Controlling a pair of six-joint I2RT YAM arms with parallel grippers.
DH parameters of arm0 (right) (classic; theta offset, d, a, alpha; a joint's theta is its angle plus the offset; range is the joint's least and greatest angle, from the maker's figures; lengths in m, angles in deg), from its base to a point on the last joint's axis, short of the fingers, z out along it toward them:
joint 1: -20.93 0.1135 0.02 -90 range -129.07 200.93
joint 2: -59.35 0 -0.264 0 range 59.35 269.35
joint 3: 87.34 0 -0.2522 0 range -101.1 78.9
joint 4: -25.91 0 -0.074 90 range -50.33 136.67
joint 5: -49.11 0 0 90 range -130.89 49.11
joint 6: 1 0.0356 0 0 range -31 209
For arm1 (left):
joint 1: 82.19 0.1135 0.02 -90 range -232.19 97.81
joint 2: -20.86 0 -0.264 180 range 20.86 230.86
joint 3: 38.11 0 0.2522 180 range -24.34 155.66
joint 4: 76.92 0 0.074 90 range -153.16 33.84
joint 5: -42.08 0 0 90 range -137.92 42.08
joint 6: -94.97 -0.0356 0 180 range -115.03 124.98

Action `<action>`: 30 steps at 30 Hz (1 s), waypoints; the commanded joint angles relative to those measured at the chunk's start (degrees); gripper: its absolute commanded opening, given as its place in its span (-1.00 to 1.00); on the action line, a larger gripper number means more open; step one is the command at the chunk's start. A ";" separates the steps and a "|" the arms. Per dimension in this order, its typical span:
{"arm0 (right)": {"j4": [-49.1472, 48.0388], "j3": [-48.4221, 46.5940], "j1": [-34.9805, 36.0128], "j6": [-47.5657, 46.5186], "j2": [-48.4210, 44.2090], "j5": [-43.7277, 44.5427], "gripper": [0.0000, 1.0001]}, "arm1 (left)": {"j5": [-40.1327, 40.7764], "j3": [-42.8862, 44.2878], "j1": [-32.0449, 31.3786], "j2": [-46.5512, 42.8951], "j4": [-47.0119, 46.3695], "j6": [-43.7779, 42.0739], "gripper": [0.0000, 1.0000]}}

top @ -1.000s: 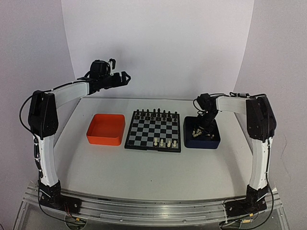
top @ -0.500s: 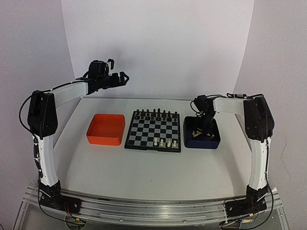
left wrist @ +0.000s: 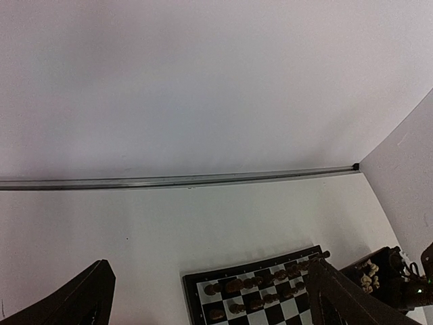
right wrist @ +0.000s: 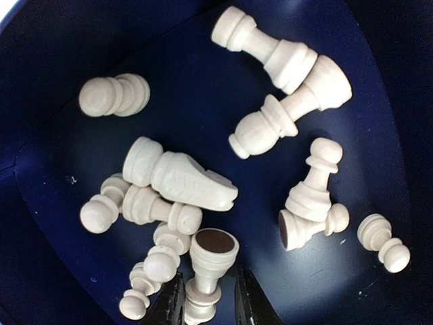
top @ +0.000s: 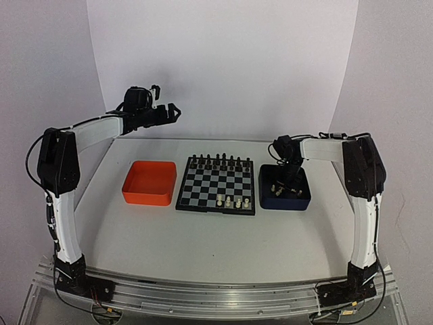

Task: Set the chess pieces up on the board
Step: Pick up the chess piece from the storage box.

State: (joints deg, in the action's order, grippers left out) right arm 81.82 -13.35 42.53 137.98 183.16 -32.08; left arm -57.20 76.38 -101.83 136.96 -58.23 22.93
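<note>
The right gripper is sitting low in the dark blue tray, at the bottom edge of the wrist view. Its jaws are flanking one cream piece with a narrow gap, and whether they're actually pressing it, I can't tell. More chess pieces are lying scattered across the tray floor. In the overhead view, a few cream ones are standing on the board, centre frame, facing the black pieces. The orange tray is sitting left of it. At upper left, the left gripper is hanging high, spread wide, gripping nothing.
</note>
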 commanded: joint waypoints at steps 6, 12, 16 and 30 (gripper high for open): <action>1.53 -0.72 0.44 2.24 1.47 0.96 -0.70 | 0.48 -0.67 0.39 -4.28 -0.80 -0.46 0.99; 1.48 -0.12 0.37 3.11 0.21 1.72 -0.86 | 0.53 -2.00 0.37 -5.24 -1.53 -0.61 0.99; 1.44 0.30 0.40 3.96 -1.51 2.27 -0.89 | 0.06 -3.56 0.39 -6.32 -2.89 -0.64 0.99; 0.67 3.09 0.41 3.05 -9.66 2.76 -0.93 | -5.82 -16.20 0.39 -12.10 -14.36 0.69 0.99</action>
State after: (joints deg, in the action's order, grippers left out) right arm 82.01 -11.67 42.62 140.94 179.28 -30.25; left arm -59.44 63.85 -101.74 128.98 -65.51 22.94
